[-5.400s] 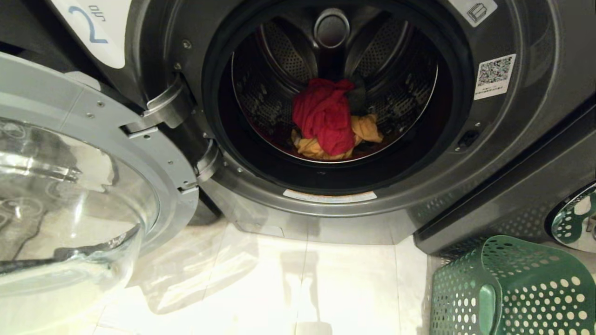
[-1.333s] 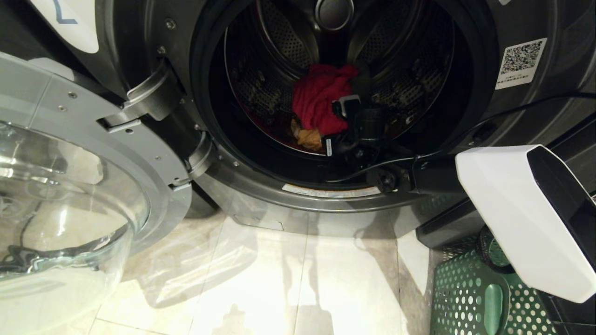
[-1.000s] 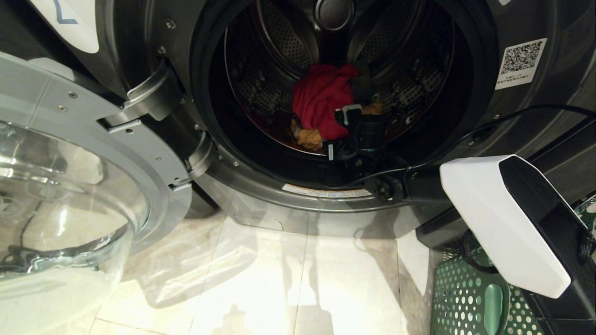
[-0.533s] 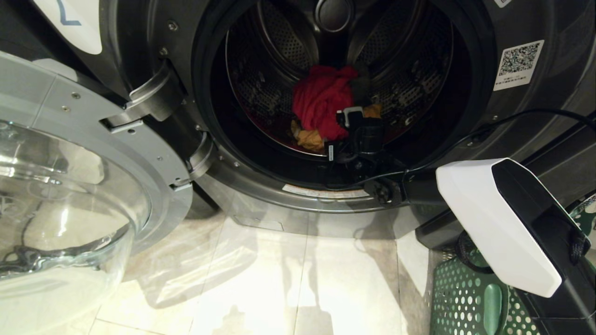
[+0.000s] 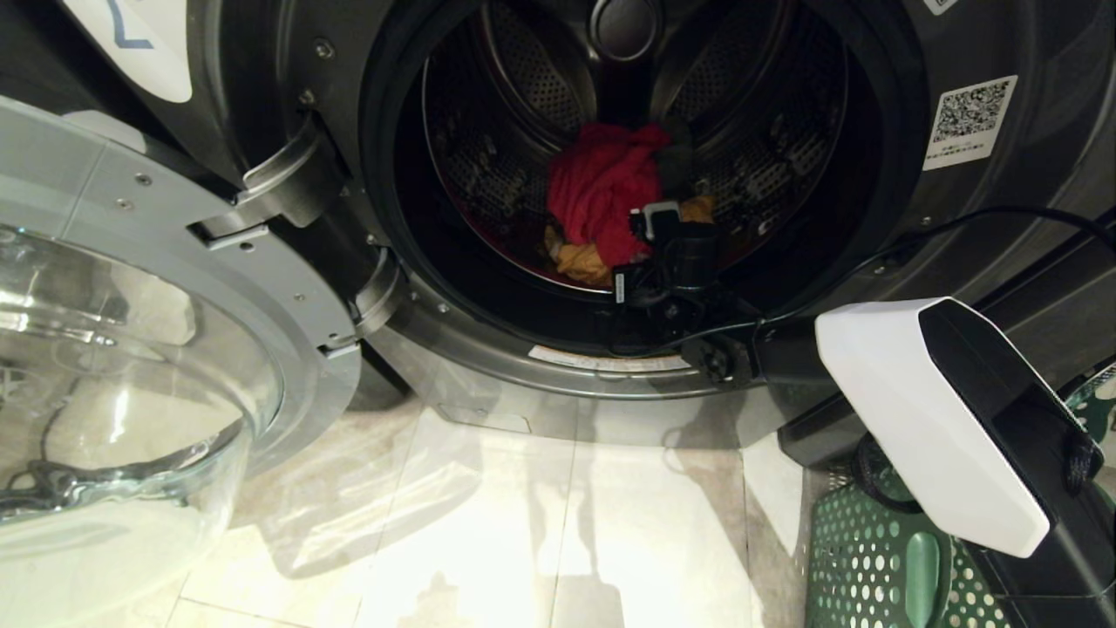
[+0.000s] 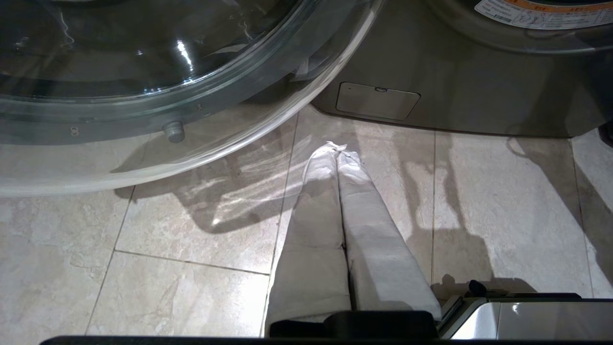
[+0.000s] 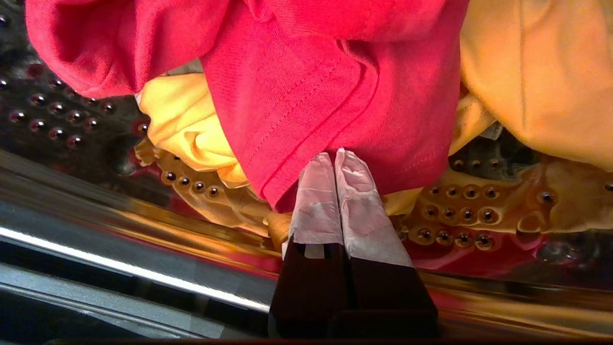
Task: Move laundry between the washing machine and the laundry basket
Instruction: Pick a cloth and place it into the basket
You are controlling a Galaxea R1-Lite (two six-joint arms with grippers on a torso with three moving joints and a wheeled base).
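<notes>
Right wrist view: right end effector (image 7: 335, 158) closed, tips at red cloth (image 7: 306, 81) hem; grip uncertain.

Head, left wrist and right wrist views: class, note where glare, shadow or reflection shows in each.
Head view: bright glare on the pale floor tiles. Left wrist view: highlights on the round glass door, shadows on tiles. Right wrist view: bright red cloth tints the perforated steel drum.

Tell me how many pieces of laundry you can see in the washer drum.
2 for certain: a red cloth on top, and an orange-yellow piece under it, showing on both sides. A dark shape behind the red one may be a third.
</notes>
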